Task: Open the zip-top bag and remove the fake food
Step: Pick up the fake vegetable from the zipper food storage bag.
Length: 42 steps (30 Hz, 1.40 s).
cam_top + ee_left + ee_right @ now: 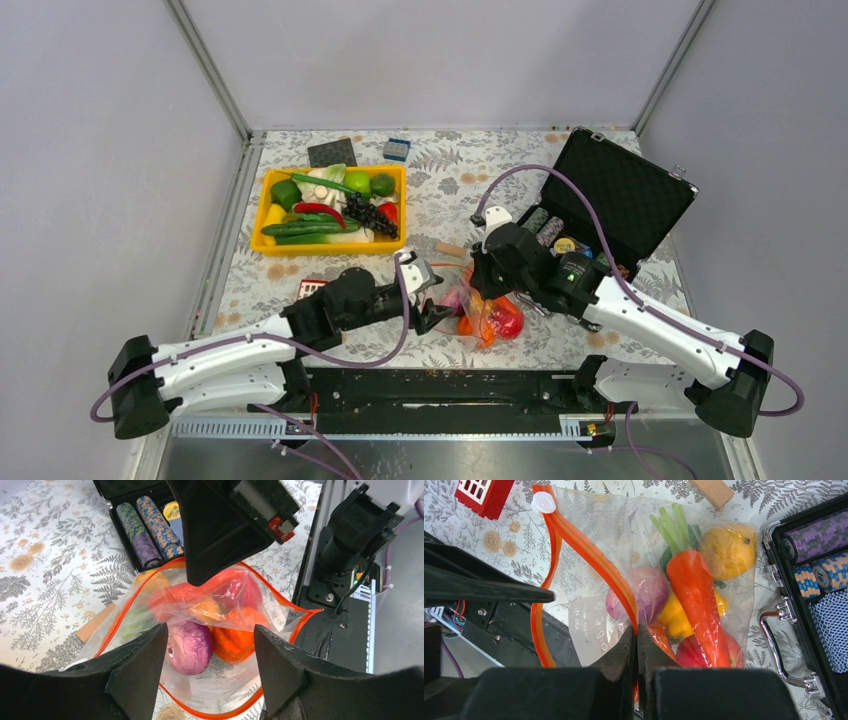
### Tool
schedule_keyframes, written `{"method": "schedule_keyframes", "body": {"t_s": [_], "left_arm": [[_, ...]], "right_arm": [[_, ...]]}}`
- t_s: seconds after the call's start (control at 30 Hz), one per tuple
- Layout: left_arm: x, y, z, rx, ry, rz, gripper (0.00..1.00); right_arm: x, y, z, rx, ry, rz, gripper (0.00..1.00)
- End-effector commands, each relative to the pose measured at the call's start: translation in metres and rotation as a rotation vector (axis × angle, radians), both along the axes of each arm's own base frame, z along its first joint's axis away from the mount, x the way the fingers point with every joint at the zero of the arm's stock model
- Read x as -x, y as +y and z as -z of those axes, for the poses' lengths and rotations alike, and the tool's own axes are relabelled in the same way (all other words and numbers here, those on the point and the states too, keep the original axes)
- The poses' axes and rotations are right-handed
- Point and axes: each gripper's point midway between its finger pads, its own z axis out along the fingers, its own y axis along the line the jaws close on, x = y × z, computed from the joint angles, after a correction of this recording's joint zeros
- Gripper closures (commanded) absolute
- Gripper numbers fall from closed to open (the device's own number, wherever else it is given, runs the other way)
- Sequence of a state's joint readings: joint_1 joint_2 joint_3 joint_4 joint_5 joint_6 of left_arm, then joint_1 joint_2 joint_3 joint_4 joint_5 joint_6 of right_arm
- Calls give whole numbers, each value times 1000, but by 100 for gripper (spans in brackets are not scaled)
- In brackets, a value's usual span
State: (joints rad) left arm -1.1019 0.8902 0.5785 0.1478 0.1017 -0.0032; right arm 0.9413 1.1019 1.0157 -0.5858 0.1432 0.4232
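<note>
The right gripper is pressed together on the red-orange zip strip of the zip-top bag, lifting one lip; the left gripper, spread and empty, faces the gaping mouth; the purple onion lies straight ahead between its fingers, the orange pumpkin touching it; the left arm looks better placed to reach in

Clear crinkly bag, orange zip, mouth open, lies near 6 o'clock on the table. Food inside: carrot, purple onion, pumpkin, yellow pepper, red apple, round yellow fruit. Carrot greens point to 11 o'clock in right wrist view.
</note>
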Motion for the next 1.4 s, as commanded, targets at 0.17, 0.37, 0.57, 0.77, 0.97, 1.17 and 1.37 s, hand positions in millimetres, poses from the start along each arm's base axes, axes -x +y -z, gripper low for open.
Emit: {"method": "schedule_keyframes", "body": {"t_s": [0.17, 0.37, 0.57, 0.77, 0.97, 1.17, 1.37], "left_arm": [[-15, -16, 12, -7, -28, -29, 35], [-25, -10, 30, -44, -47, -84, 29], [-30, -10, 50, -84, -72, -95, 25], [-27, -20, 65, -107, -63, -48, 24], [-30, -19, 80, -140, -73, -55, 22], [-30, -22, 94, -173, -61, -44, 21], [-35, -23, 105, -208, -67, -57, 20]], "right_arm": [[0, -4, -6, -20, -15, 8, 100], [1, -4, -7, -27, -15, 5, 100], [1, -5, -7, -28, -15, 6, 100], [2, -6, -6, -28, -12, 9, 100], [2, -7, 1, -16, -5, 16, 100], [3, -5, 12, -23, 12, 25, 100], [6, -2, 20, -27, 38, 19, 100]]}}
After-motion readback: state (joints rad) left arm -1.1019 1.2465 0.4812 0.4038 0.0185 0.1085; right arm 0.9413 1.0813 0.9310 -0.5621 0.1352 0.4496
